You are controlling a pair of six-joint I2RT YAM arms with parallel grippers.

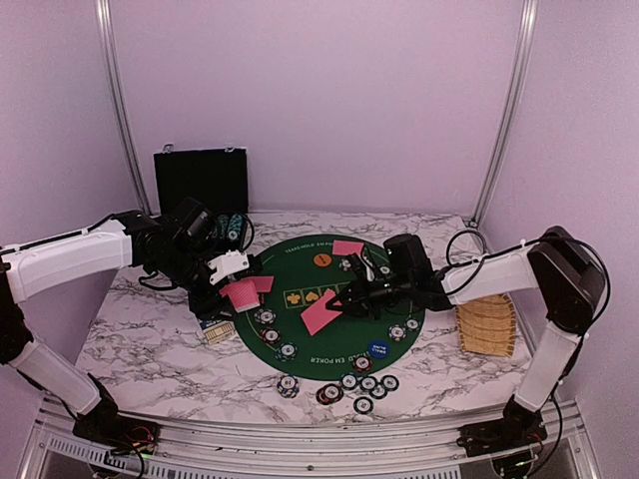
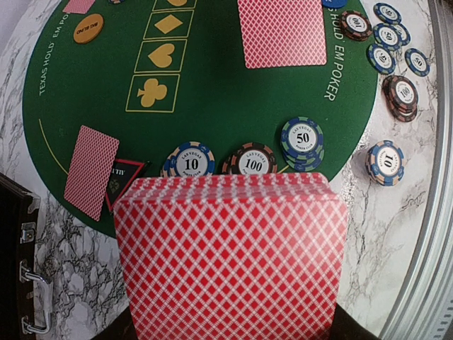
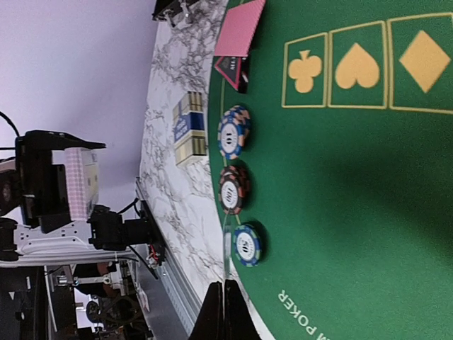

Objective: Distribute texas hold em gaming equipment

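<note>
My left gripper (image 1: 232, 282) is clamped on the red-backed deck (image 2: 230, 258), above the green poker mat (image 2: 212, 127) edge. My right gripper (image 3: 221, 312) is nearly closed, apparently pinching a single card (image 1: 319, 312).

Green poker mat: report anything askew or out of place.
One red-backed card at the mat's left edge overlaps the triangular marker, so it seems propped on it rather than lying flat.

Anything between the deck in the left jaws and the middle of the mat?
Yes: three chip stacks, 10, 100 and 50, line the mat edge just ahead of the deck. Beyond them the green is bare up to the card.
</note>
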